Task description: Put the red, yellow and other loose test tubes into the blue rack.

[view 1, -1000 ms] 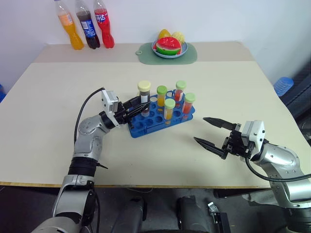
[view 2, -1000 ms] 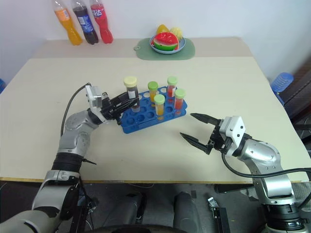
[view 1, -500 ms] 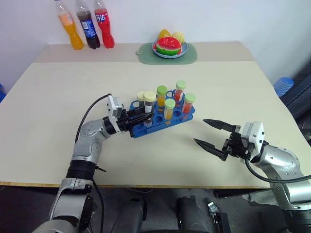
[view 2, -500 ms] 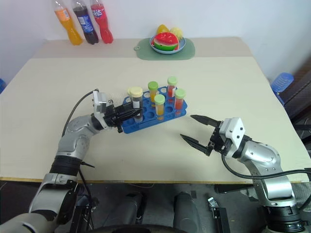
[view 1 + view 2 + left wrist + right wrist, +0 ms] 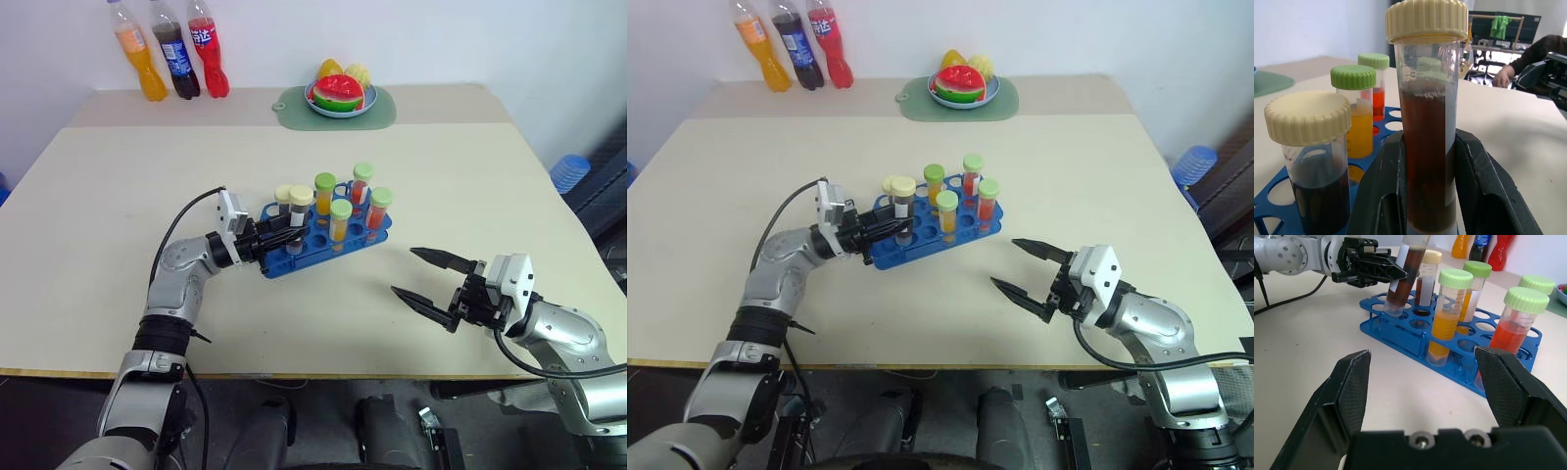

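Gripping a brown-liquid test tube (image 5: 1427, 147) with a cream cap, the left tool (image 5: 277, 240) is closed on the tube's body, its black fingers (image 5: 1484, 191) clamped on either side of it. The tube stands nearly upright with its lower end just above the near left corner of the blue rack (image 5: 328, 240), as the right wrist view shows. A second cream-capped tube (image 5: 1315, 161) of dark liquid stands in the rack just beside the held one.

Four green-capped tubes stand upright in the rack: two with yellow-orange liquid (image 5: 340, 221) and two with red liquid (image 5: 379, 210). The rack sits near the middle of the table (image 5: 98, 225), turned at a slight angle to its front edge.

The right tool (image 5: 431, 277) hangs above the table near the front edge, well apart from the rack, its two fingers spread wide and holding nothing.

At the far side of the table stand three soda bottles (image 5: 174, 51), orange, dark and red, and a green mat (image 5: 382, 110) carrying a plate of fruit (image 5: 338, 93). A person's arm (image 5: 1528, 56) shows in the background of the left wrist view.
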Motion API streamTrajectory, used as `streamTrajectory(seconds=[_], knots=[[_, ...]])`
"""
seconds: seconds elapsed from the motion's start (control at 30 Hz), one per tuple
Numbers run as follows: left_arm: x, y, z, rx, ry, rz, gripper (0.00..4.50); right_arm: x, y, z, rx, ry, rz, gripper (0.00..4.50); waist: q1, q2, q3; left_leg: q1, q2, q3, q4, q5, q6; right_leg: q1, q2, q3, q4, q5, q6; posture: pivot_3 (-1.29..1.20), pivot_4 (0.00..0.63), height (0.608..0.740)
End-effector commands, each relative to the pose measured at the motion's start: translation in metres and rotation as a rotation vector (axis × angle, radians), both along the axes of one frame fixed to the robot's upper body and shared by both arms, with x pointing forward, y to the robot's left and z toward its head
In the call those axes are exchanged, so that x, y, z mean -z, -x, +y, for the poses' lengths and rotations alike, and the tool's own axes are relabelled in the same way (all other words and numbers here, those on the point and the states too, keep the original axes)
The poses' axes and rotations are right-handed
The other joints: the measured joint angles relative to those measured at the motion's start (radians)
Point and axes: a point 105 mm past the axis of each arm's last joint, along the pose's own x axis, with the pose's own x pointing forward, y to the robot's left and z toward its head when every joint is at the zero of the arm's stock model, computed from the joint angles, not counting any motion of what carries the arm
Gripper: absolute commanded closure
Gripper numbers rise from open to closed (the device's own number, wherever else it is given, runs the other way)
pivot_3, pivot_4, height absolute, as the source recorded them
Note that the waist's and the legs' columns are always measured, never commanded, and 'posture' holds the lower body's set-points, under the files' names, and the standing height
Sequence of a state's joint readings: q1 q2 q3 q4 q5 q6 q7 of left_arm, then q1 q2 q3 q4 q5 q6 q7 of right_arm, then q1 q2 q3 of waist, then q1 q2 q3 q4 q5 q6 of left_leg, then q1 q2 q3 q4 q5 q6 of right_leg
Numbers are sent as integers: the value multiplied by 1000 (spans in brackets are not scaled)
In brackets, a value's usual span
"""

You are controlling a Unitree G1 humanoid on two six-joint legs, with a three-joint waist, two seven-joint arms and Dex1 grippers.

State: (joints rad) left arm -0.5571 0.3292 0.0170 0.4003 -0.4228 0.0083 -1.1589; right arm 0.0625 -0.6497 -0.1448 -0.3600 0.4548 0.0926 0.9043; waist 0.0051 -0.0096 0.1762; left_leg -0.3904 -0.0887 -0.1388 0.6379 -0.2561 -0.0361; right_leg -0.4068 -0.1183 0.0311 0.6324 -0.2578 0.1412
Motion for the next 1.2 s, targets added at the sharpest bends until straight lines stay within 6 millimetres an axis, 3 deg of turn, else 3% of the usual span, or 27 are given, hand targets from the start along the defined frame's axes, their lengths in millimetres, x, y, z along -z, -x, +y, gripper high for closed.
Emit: streamTrajectory(seconds=[0.03, 0.57, 0.7, 0.8, 0.83, 1.2], knots=[[1, -1, -3, 5, -19, -12, 3746, -13, 3, 2, -9, -7, -54, 774, 0, 0, 0, 0, 0, 0, 0, 0, 0, 0, 0, 0, 0, 0, 0, 0, 150, 740], [10, -7, -13, 14, -17, -5, 3746, -13, 5, 3, -4, -11, -53, 774, 5, 0, 0, 0, 0, 0, 3, 0, 1, 2, 0, -1, 0, 0, 0, 0, 150, 740], [10, -8, -11, -14, -24, -20, 1904, -12, 5, 6, -6, -16, -51, 774, 4, 0, 0, 0, 0, 0, 3, -1, 1, 2, 0, -1, 0, 0, 0, 0, 150, 740], [9, -15, -3, -69, -27, -38, 251, -11, 6, 11, -8, -21, -53, 774, 4, 0, 0, 0, 0, 0, 3, -1, 1, 2, 0, -1, 0, 0, 0, 0, 150, 740], [6, -15, -1, -72, -27, -49, 54, -12, 7, 13, -11, -27, -54, 774, 3, 0, 0, 0, 0, 0, 3, -1, 1, 2, 0, -1, 0, 0, 0, 0, 150, 740], [-32, -5, 23, -160, 57, -167, 54, -20, 2, 12, -34, -34, -58, 774, 1, 0, 0, 0, 0, -2, 4, -1, 2, 2, 0, -1, 0, 0, 0, 0, 150, 740]])
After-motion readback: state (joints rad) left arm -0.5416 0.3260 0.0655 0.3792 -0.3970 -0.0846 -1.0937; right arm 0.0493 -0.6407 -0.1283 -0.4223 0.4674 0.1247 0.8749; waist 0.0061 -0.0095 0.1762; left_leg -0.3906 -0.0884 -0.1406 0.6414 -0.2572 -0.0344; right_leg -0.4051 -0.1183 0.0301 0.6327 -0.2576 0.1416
